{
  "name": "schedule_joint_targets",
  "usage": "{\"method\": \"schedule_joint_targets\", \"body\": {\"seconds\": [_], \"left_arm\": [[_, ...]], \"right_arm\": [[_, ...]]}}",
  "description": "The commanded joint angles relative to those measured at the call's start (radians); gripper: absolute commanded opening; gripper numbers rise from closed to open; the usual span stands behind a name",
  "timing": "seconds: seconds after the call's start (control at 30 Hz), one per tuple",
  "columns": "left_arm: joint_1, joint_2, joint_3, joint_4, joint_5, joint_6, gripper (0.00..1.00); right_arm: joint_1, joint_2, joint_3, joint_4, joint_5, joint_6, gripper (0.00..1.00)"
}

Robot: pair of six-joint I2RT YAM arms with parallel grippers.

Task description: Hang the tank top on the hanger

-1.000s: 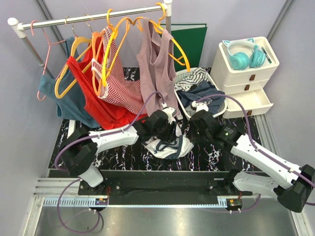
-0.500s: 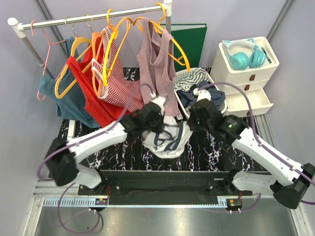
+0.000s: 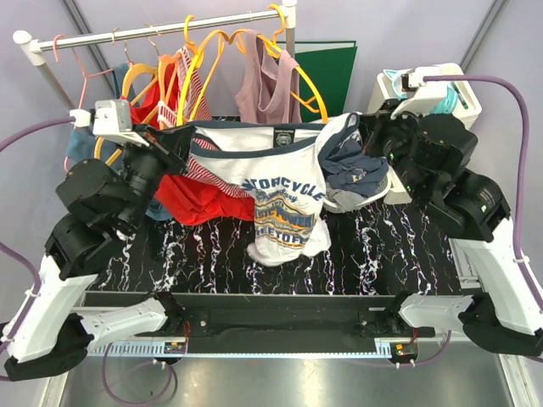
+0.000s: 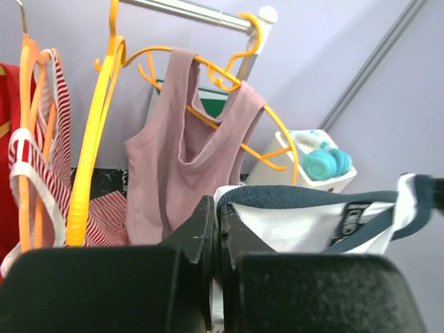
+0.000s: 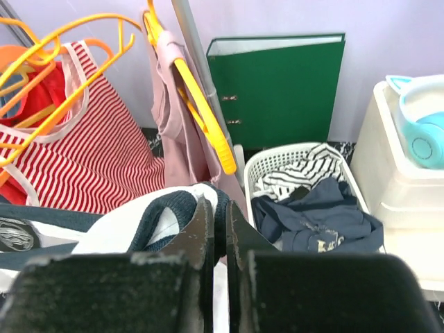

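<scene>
From above, the tank top [image 3: 280, 199] hangs spread between the two arms, over the counter [image 3: 170, 254]. The left pincer [image 3: 174, 142] pinches one shoulder and the right pincer [image 3: 361, 140] the other. The navy chest print reads "…OTORCYCLE"; the lines under it are too small to read. The hanger [image 3: 181, 97] hangs on the rail [image 3: 161, 32], behind the top and apart from it.

On the left wrist, the pincer [image 4: 216, 211] is pressed together on the top's [image 4: 312, 232] navy trim. The black neck label's writing is unreadable. The hanger [image 4: 87, 173] hangs beside a mauve top [image 4: 173, 152].

On the right wrist, the pincer [image 5: 220, 211] clamps a navy-edged strap of the top [image 5: 125, 225]. A green binder [image 5: 284, 90] stands behind a basket [image 5: 257, 166].
</scene>
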Motion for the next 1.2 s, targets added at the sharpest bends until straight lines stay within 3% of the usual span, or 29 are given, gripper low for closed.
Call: {"method": "schedule_joint_targets", "body": {"seconds": [0.0,0.2,0.27,0.3,0.43,0.53,0.67,0.7,0.73,0.77,0.87,1.0,1.17], "left_arm": [[0.004,0.019,-0.093,-0.047,-0.097,0.057,0.00],[0.003,0.030,-0.279,-0.039,0.084,-0.099,0.00],[-0.003,0.042,-0.351,-0.032,0.128,-0.129,0.00],[-0.006,0.050,-0.377,-0.013,0.139,-0.142,0.00],[-0.063,0.122,-0.494,0.053,0.155,-0.158,0.00],[-0.069,0.160,-0.600,0.116,0.178,-0.199,0.00],[-0.074,0.209,-0.683,0.142,0.184,-0.229,0.02],[-0.077,0.209,-0.690,0.140,0.181,-0.227,0.13],[-0.082,0.206,-0.698,0.140,0.178,-0.227,0.32],[-0.083,0.196,-0.715,0.137,0.172,-0.227,0.68],[-0.086,0.144,-0.769,0.128,0.159,-0.251,0.96],[-0.092,0.036,-0.890,0.119,0.126,-0.290,0.99],[-0.091,-0.084,-1.037,0.091,0.090,-0.371,0.99]], "right_arm": [[-0.010,-0.030,-0.110,-0.022,0.060,-0.064,0.00],[-0.010,-0.116,-0.437,0.000,0.024,0.125,0.03],[-0.010,-0.125,-0.519,0.002,0.020,0.157,0.16],[-0.010,-0.127,-0.531,-0.002,0.003,0.177,0.44],[-0.010,-0.130,-0.514,-0.021,-0.051,0.187,0.88],[-0.010,-0.131,-0.490,-0.030,-0.115,0.150,0.97],[-0.010,-0.078,-0.424,-0.070,-0.253,0.134,0.98],[-0.010,-0.065,-0.404,-0.090,-0.262,0.148,0.98],[-0.008,-0.042,-0.370,-0.096,-0.272,0.153,0.98],[-0.010,-0.032,-0.355,-0.096,-0.282,0.160,0.98],[-0.008,0.016,-0.272,-0.093,-0.298,0.165,0.97],[0.005,0.102,-0.102,-0.053,-0.327,0.165,0.95],[0.112,0.287,0.099,0.033,-0.329,0.142,0.95]]}}
